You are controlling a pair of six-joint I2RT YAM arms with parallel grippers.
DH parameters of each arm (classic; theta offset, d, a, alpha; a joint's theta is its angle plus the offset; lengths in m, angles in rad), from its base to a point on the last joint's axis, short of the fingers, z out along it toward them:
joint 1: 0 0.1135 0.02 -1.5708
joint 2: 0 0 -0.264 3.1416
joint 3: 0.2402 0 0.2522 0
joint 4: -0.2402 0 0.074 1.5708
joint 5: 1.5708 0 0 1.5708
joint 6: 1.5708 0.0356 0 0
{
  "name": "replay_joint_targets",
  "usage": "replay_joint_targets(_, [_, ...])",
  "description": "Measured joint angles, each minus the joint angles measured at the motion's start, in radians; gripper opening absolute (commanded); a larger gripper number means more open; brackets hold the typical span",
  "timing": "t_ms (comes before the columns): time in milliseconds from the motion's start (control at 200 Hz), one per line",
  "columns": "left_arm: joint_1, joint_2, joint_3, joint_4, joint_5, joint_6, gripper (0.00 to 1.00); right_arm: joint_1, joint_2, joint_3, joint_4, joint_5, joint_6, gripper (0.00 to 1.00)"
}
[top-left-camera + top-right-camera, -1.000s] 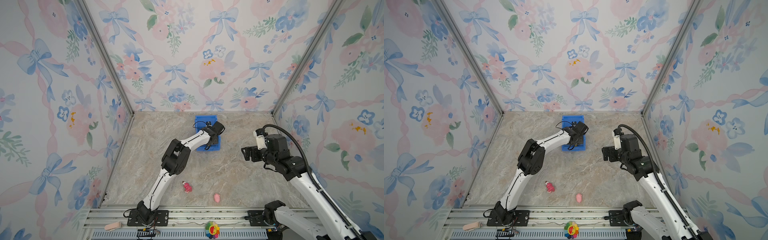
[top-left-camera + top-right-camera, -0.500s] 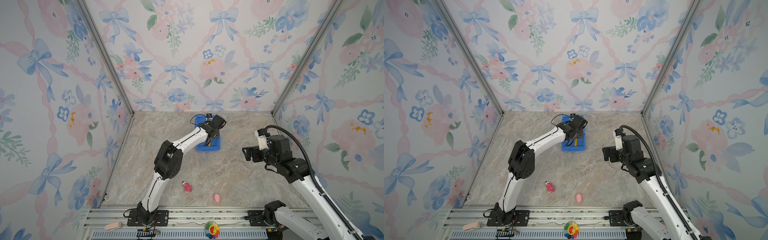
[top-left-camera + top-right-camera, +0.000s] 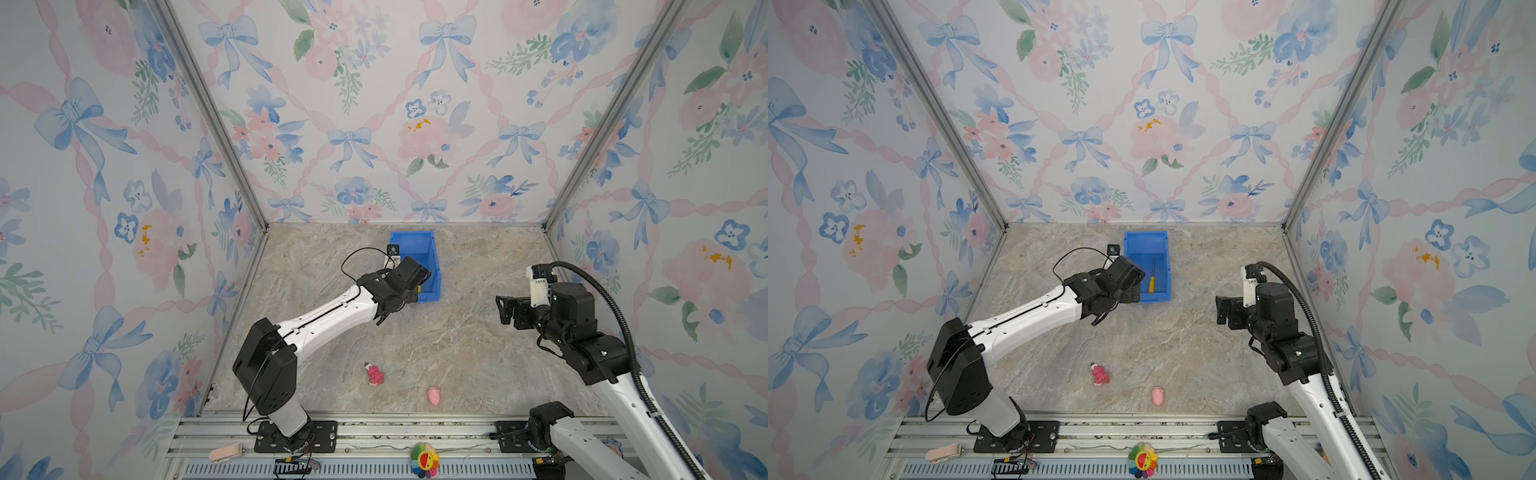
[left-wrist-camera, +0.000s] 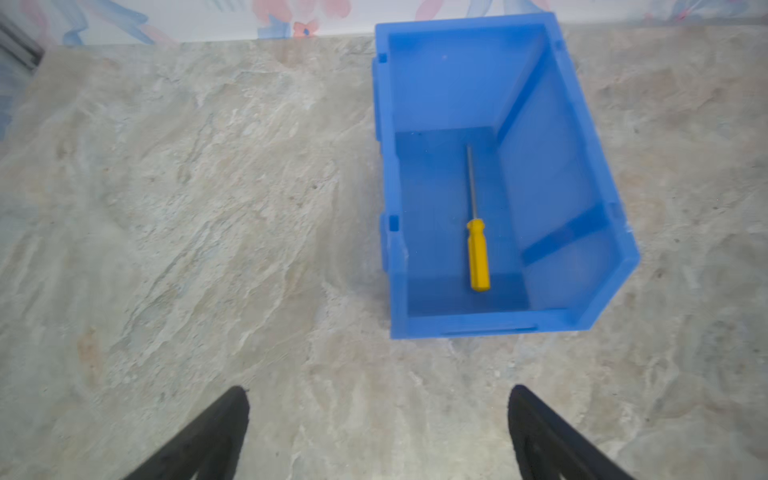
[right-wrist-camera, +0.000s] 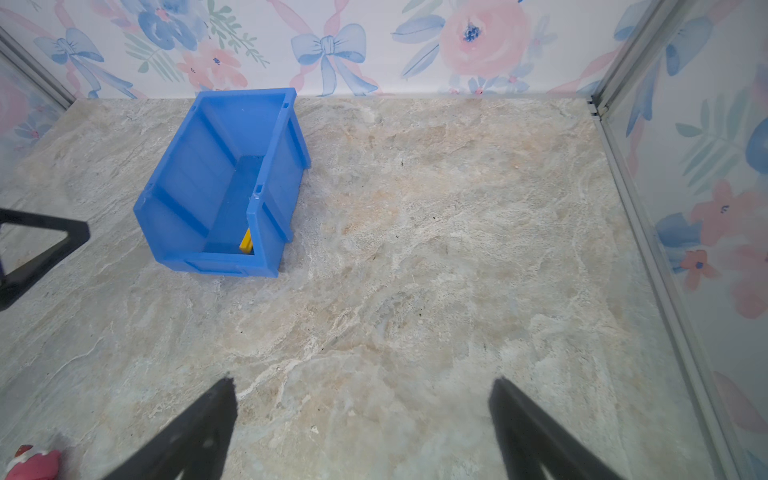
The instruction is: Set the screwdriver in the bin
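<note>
The screwdriver [image 4: 478, 257], with its yellow handle and thin grey shaft, lies flat on the floor of the blue bin [image 4: 380, 166], touched by nothing. It shows in a top view too, screwdriver [image 3: 1152, 279] inside the bin [image 3: 1146, 237], and as a yellow end [image 5: 246, 243] behind the bin's side wall [image 5: 270, 224]. My left gripper [image 4: 376, 395] is open and empty, over bare table just short of the bin's low front lip. One of its fingers [image 5: 41, 249] shows beside the bin. Off to the right my right gripper [image 3: 503, 309] [image 5: 361, 386] hangs open and empty.
Two small pink toy figures [image 3: 375, 374] [image 3: 433, 395] lie near the table's front edge; one [image 5: 33, 463] shows in the right wrist view. The bin [image 3: 411, 237] stands close to the back wall. Papered walls close in the left, back and right sides.
My left gripper has opened and let go of the screwdriver, which now lies in the bin. The gripper has drawn back from over the bin toward its front. The right arm has barely moved.
</note>
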Motion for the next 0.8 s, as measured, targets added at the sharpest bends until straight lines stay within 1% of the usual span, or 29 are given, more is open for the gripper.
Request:
replay_joint_targets(45, [0.013, -0.04, -0.058, -0.005, -0.034, -0.01, 0.98, -0.014, -0.004, -0.03, 0.025, 0.019, 0.005, 0.97])
replay_joint_targets(155, [0.05, -0.124, -0.197, -0.003, -0.157, -0.032, 0.98, -0.047, -0.004, -0.123, 0.1, 0.087, 0.027, 0.97])
replay_joint_targets(255, [0.084, -0.182, -0.309, 0.024, -0.236, -0.002, 0.98, -0.097, -0.014, -0.219, 0.162, 0.145, 0.054, 0.97])
replay_joint_targets(345, [0.111, -0.24, -0.42, 0.099, -0.287, 0.045, 0.98, -0.134, -0.013, -0.289, 0.211, 0.185, 0.066, 0.97])
replay_joint_targets(485, [0.195, -0.402, -0.637, 0.302, -0.226, 0.177, 0.98, -0.17, 0.04, -0.332, 0.267, 0.229, 0.079, 0.97])
replay_joint_targets(560, [0.22, -0.501, -0.756, 0.451, -0.193, 0.287, 0.98, -0.193, 0.051, -0.359, 0.316, 0.24, 0.076, 0.97])
replay_joint_targets(620, [0.24, -0.564, -0.843, 0.579, -0.146, 0.38, 0.98, -0.206, 0.061, -0.381, 0.362, 0.246, 0.067, 0.97])
replay_joint_targets(700, [0.311, -0.595, -0.91, 0.702, -0.074, 0.465, 0.98, -0.221, 0.104, -0.406, 0.434, 0.245, 0.045, 0.97])
replay_joint_targets(800, [0.407, -0.588, -0.926, 0.81, -0.018, 0.52, 0.98, -0.242, 0.182, -0.43, 0.52, 0.227, 0.021, 0.97])
